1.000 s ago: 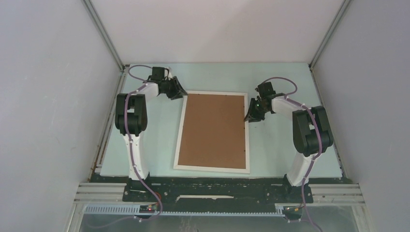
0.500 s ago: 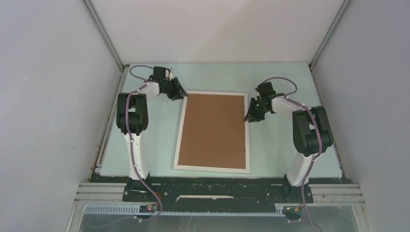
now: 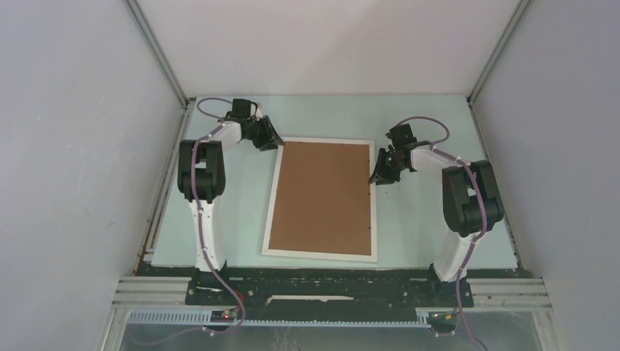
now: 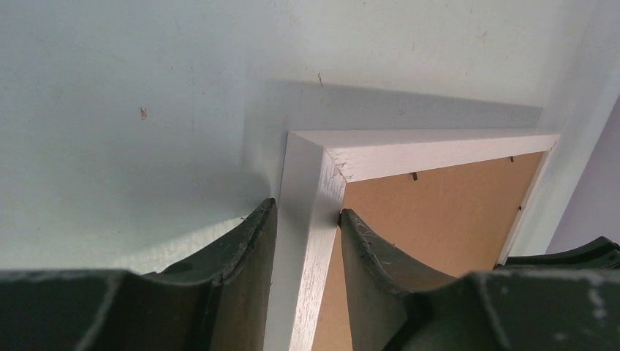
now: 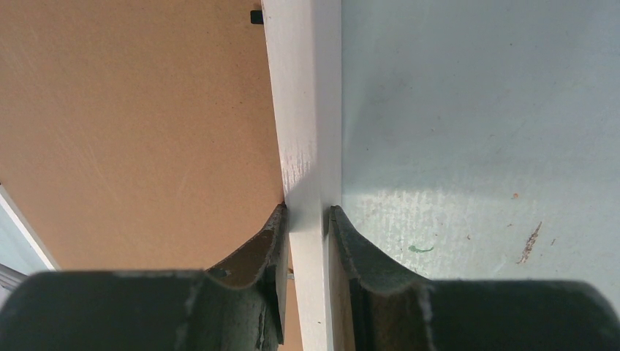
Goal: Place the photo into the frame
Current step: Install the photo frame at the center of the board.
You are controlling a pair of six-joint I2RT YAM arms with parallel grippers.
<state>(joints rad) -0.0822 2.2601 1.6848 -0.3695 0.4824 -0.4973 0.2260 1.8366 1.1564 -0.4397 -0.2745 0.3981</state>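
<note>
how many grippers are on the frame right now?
1. Left gripper is still part open around the frame's left rail near the far corner; right gripper clamps the right rail, toward the far end. None hidden.

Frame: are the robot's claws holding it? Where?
Only the right one. The left gripper is still part open around the frame's left rail near the far corner; the right gripper pinches its right rail.

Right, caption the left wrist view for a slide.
Left claw stands part open around the frame near its corner, brown backing board inside.
</note>
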